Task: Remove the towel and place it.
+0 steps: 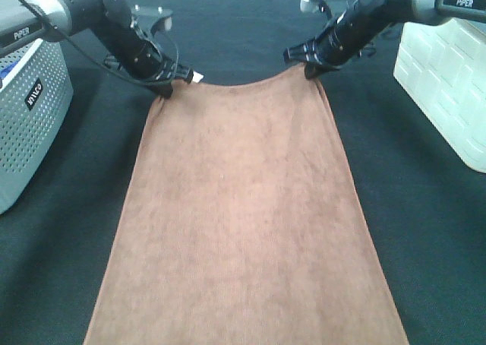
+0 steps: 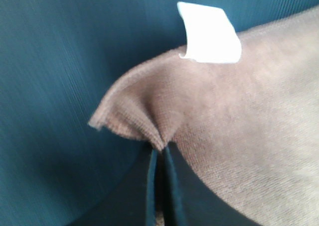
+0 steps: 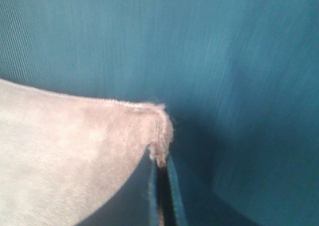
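Exterior high view, both arms reaching low, jaws pinching towel far corners.

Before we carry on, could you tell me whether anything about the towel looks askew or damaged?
Nothing stands out. The towel is partly lifted off the table, its far edge sagging slightly between the two pinched corners. The left gripper and right gripper are each shut on a corner, and the white tag looks intact.
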You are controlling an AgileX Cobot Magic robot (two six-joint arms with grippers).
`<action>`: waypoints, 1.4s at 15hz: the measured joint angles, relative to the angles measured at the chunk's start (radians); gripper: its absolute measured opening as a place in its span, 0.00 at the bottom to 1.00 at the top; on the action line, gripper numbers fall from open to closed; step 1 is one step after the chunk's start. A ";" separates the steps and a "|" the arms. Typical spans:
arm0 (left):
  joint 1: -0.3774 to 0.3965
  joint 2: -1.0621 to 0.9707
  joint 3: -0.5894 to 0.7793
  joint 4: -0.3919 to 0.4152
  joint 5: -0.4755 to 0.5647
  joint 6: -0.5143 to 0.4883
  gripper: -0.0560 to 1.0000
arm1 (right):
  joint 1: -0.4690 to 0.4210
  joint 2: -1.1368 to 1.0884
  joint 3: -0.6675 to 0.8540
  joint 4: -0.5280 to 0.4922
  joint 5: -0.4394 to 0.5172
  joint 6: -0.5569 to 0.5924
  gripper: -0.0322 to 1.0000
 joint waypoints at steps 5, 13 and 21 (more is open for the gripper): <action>0.000 0.006 -0.010 0.008 -0.276 0.000 0.06 | 0.000 0.000 -0.013 -0.011 -0.143 0.000 0.03; 0.000 0.028 -0.010 0.024 -0.438 0.000 0.06 | 0.000 0.035 -0.013 0.008 -0.292 0.000 0.03; -0.024 0.124 -0.010 0.019 -0.611 0.001 0.06 | -0.019 0.108 -0.013 0.009 -0.440 -0.077 0.03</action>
